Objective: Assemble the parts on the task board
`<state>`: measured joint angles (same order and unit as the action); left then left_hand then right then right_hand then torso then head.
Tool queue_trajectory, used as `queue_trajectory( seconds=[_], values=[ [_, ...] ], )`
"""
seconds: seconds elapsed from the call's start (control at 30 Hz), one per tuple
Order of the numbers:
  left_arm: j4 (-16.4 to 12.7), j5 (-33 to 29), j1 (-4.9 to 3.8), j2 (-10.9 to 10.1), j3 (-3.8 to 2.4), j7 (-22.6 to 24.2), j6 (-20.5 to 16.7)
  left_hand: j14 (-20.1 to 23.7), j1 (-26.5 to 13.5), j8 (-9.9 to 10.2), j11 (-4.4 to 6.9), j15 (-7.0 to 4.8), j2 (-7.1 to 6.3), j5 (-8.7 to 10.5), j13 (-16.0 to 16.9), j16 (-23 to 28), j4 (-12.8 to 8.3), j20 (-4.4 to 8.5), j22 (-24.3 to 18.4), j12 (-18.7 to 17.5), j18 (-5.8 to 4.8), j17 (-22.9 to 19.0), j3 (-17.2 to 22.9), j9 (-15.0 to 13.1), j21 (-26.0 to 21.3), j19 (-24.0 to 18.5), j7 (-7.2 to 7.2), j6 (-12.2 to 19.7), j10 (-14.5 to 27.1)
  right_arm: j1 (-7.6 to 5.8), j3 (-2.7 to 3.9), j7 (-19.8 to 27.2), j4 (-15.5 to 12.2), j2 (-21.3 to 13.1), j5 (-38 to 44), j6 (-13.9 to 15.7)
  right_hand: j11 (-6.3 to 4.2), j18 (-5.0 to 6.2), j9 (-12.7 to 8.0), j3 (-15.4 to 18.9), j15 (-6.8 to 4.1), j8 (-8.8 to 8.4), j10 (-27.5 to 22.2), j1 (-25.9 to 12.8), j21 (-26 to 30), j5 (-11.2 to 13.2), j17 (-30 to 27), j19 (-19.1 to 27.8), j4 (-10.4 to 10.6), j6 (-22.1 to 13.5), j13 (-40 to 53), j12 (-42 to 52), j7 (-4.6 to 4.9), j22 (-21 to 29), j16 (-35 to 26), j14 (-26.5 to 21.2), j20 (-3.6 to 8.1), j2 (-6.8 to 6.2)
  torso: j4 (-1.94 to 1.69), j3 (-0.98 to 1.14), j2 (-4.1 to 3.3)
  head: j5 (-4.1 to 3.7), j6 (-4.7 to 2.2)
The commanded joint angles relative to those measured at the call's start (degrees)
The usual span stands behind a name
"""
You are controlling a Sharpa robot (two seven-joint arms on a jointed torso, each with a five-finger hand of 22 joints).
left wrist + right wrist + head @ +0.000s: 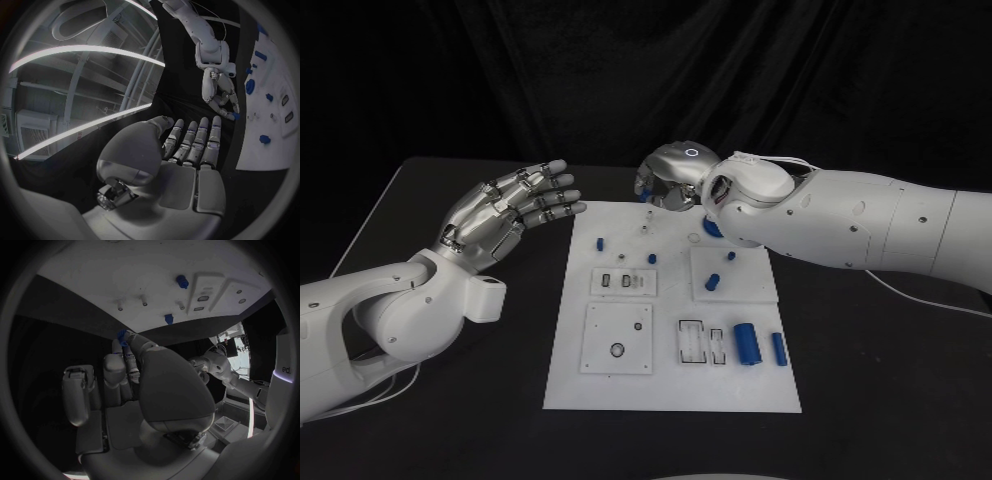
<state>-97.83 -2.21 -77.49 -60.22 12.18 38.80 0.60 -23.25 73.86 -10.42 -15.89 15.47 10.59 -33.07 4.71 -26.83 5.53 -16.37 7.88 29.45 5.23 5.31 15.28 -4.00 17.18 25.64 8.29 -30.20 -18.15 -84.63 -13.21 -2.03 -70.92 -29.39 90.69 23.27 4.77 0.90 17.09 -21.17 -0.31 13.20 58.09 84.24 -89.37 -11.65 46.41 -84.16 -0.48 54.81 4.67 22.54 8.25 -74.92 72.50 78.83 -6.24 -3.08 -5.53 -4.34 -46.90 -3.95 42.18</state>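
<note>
Board (672, 385) lies flat mid-table (877, 400), white, long side running away from robot. Black table under it, black drape behind.

Right arm (877, 225) comes in from the right, reaches over the board's far right corner. Right hand (678, 180) hangs above the far edge, fingers curled down. Right wrist view: a small blue part (122, 336) sits pinched at the fingertips (129, 347), just off the board edge; left wrist view shows the same blue bit at that hand's tips (236, 116).

Left arm (387, 320) comes in from the left, left of the board. Left hand (509, 215) is raised near the board's far left corner, palm facing back toward the robot, fingers straight and spread a little, holding nothing, not touching the board.

On the board: square plate (617, 338) near left with two small holes; smaller plate (625, 281) with slots beyond it; raised plate (730, 273) on the right side with a blue part (713, 282) standing on it and another small one (730, 254) just beyond. Black-outlined slot (702, 342) near right. Blue cylinder (747, 343) lies just right of it, thinner blue piece (779, 349) beside that, near the right edge. Small blue part (602, 243) far left, small blue peg (651, 259) near it. Thin pins (646, 228) stand at the far end, too small to tell more.
</note>
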Motion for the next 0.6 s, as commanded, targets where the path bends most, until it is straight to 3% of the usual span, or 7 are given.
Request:
queue_trajectory(
  seconds=[0.03, 0.37, 0.6],
  values=[
    [0.0, -0.4, -0.07, 0.2, -0.04, 10.9, 1.0, 0.2, -0.4, -0.3, -0.07, 0.16, 0.18, -0.31, 0.1, -0.2, 0.0, -0.09, -0.1, 0.2, -0.32, 0.0, 0.2, -0.1, 0.1, -0.5, 0.07, -0.5, -0.3, 0.35, 0.10, -0.4, 0.3, 0.2, 1.0, -1.9, -0.10, -0.56, 0.1, 0.2, 0.49, -0.26, 0.5, 0.2, -0.2, 0.1, -0.2, -4.9, 0.1, -0.5, -0.1, -0.3, -0.06, -13.8, -0.4, 0.0, -0.19, -0.53, -0.11, 0.00, 0.03, -0.20, 0.13],
    [0.2, -0.5, -0.07, 0.4, -0.04, 10.9, 1.2, 0.2, -0.4, -0.3, -0.09, 0.16, 0.33, -0.33, 0.1, -0.3, 0.0, -0.08, -0.1, 0.2, -0.34, 0.0, 0.6, -0.1, 0.1, -0.5, 0.09, -0.5, -0.3, 1.08, 0.17, -1.7, 0.8, 0.1, 2.4, -2.7, 0.01, -0.52, 0.2, 0.1, 0.58, -0.50, 0.3, 0.1, -0.1, 0.0, -0.4, -4.8, 0.2, -0.7, -0.2, -0.8, -0.04, -13.7, -0.5, -0.2, -0.29, -0.63, 0.23, -0.04, 0.09, -0.04, 0.35],
    [0.3, -0.6, -0.07, 0.5, -0.04, 10.8, 1.3, 0.3, -0.4, -0.3, -0.10, 0.15, 0.37, -0.34, 0.1, -0.3, 0.0, -0.08, -0.1, 0.2, -0.34, 0.0, 0.7, -0.1, 0.1, -0.5, 0.11, -0.5, -0.3, 1.52, 0.18, -0.8, 1.6, 0.2, 2.6, -2.6, 0.10, -0.45, 0.4, 0.2, 0.69, -0.60, 0.3, -0.2, 0.0, 0.1, -0.8, -4.6, 0.5, -0.6, -0.2, -1.1, -0.04, -13.4, -0.8, -0.4, -0.39, -0.77, 0.14, -0.05, 0.10, -0.08, 0.49]
  ],
)
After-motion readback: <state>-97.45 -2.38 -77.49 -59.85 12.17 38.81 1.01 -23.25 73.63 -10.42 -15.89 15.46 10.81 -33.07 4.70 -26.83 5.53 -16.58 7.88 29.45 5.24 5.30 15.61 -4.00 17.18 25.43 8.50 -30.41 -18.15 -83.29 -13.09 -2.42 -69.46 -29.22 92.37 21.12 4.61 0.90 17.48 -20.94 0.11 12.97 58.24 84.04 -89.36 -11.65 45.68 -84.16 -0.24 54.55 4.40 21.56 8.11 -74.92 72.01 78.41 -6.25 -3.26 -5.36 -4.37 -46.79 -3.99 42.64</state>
